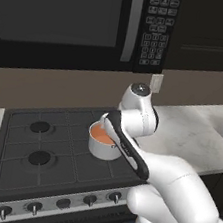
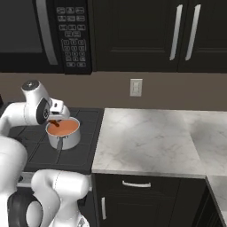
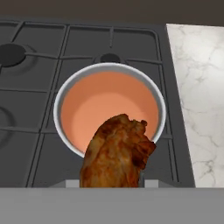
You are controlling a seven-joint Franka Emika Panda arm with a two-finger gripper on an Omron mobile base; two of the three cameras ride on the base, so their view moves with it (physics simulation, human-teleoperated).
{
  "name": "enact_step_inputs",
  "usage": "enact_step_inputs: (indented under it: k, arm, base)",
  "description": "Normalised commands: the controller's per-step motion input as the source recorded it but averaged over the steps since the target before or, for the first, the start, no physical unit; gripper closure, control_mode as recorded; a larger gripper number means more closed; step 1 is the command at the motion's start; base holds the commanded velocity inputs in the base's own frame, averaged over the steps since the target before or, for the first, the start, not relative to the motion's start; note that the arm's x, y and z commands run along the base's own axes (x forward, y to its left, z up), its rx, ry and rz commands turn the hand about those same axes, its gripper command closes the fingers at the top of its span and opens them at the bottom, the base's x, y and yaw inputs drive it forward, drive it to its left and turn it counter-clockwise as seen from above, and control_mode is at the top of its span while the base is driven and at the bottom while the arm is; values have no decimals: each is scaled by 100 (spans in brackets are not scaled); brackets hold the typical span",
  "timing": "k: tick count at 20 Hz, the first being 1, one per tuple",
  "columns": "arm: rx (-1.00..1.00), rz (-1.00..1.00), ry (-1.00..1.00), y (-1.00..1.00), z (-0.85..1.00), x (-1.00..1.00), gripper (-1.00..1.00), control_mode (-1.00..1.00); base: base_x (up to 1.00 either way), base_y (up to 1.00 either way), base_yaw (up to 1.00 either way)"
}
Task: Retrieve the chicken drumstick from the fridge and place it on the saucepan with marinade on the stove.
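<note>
My gripper [image 3: 111,186] clamped on drumstick [image 3: 117,151] — saucepan [image 3: 109,109] at 12 o'clock in hand view, marinade [image 3: 103,103] straight below, drumstick long axis toward it.

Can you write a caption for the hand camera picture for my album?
Held chicken drumstick hangs above a saucepan of orange marinade on the black stove, beside a marble counter.

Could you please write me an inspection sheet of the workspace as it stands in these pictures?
Surface: black stove, marble counter to its right.
Job's things: saucepan on a right-hand burner, holding orange marinade; chicken drumstick held above its rim.
Clutter: nothing seen.
Grippers: gripper over the pan; fingertips visible on either side of the meat.
Cables: nothing seen.
Surroundings: microwave, wall outlet, dark cabinets.
</note>
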Motion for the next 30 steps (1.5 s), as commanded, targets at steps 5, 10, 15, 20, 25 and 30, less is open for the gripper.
enact_step_inputs:
  k: [5, 10, 15, 20, 25, 30]
  arm:
    - [-2, 1, 5, 3, -35, 28, 100, -100]
    - [-1, 1, 1, 0, -27, 33, 100, -100]
    - [0, 0, 0, 0, -23, 32, 100, -100]
    - [-1, 0, 0, 1, -26, 27, 100, -100]
    - [-2, 0, 0, 6, -24, 22, 100, -100]
    - [-1, 0, 0, 11, -14, 24, 100, -100]
  base:
    - [0, 0, 0]
    - [0, 0, 0]
    - [0, 0, 0]
    - [0, 0, 0]
    - [0, 0, 0]
    - [0, 0, 0]
